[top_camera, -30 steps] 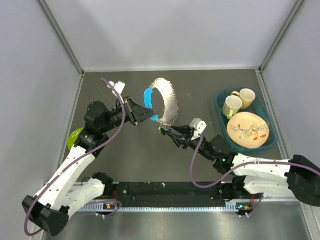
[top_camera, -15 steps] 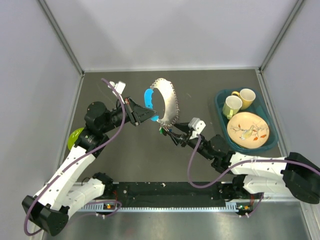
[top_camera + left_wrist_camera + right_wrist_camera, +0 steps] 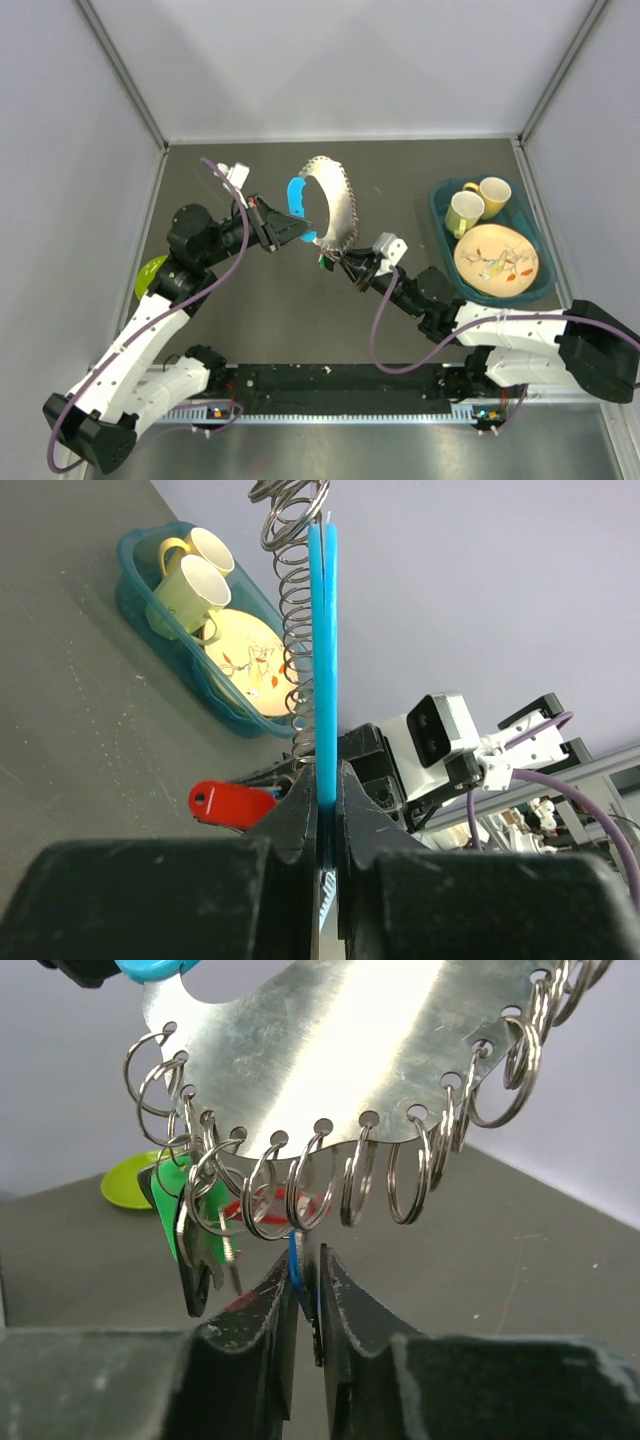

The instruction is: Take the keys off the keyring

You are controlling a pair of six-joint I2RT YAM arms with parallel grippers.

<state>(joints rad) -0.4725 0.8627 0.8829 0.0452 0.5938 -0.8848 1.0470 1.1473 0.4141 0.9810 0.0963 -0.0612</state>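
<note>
Beneath the keyring (image 3: 338, 205), right jaws farther forward among the keys (image 3: 170, 1210)

- The left gripper (image 3: 303, 232) clamps the tab (image 3: 297, 195) on the strap's (image 3: 335, 205) left side.
- The keys (image 3: 185, 1230) dangle under the strap, one between the right gripper's (image 3: 305, 1295) fingers.
- Far right, a tub (image 3: 440, 215) holds mugs (image 3: 465, 212) behind a plate (image 3: 496, 258).

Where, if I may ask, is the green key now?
In the right wrist view, the green key hangs below the strap's left end, just left of the right fingers.
</note>
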